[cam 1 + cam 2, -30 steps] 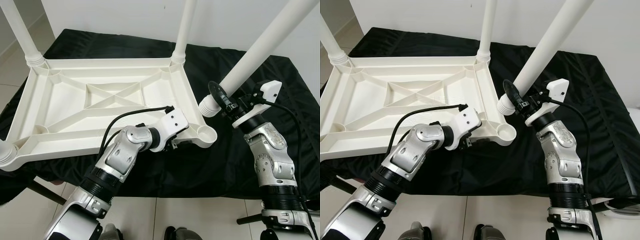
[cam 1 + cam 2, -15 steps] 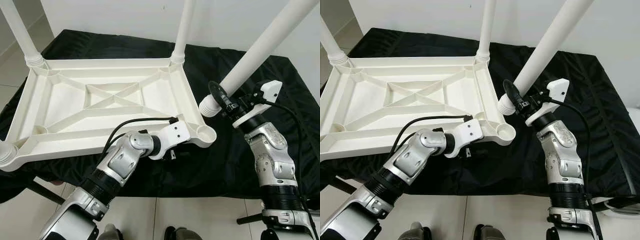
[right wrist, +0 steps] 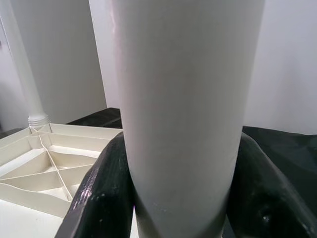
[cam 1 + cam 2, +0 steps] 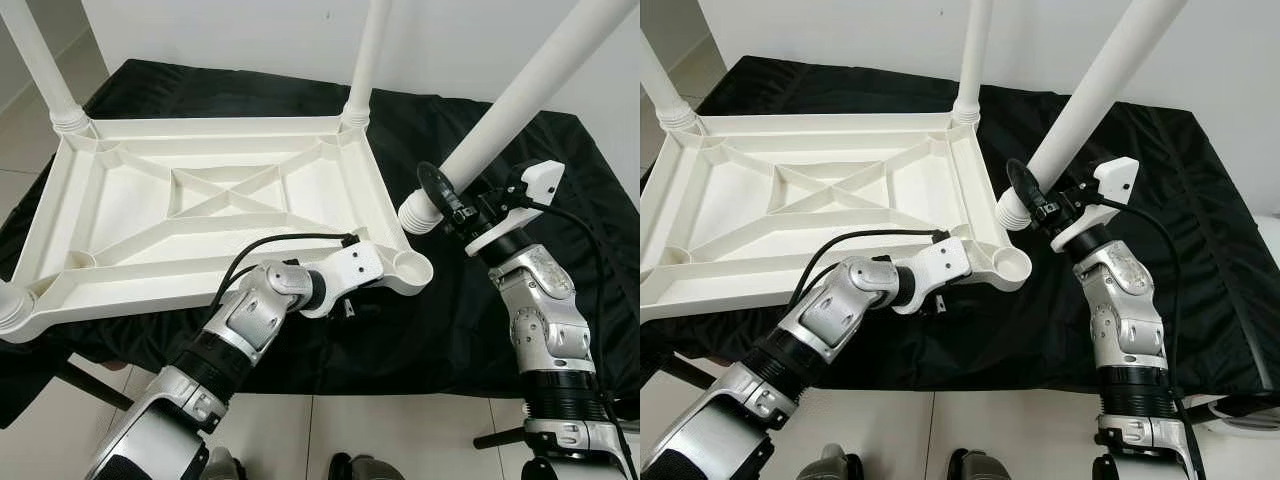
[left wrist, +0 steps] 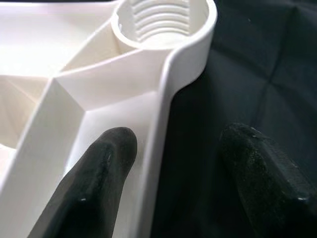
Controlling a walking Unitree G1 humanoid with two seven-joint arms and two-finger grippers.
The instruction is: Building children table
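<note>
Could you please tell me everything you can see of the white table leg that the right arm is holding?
The long white plastic table leg is a smooth round tube with a ribbed, threaded lower end. It leans steeply, top away to the robot's right. The right end effector is shut around it just above the threads. Its lower end hangs beside the empty threaded corner socket of the upturned white tabletop, not yet inserted.

No readable text, label, brand, number or sign appears on any surface in these views.

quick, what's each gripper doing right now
left gripper: open, fingers astride the tabletop rim near the empty socket.
right gripper: shut on the table leg.
</note>
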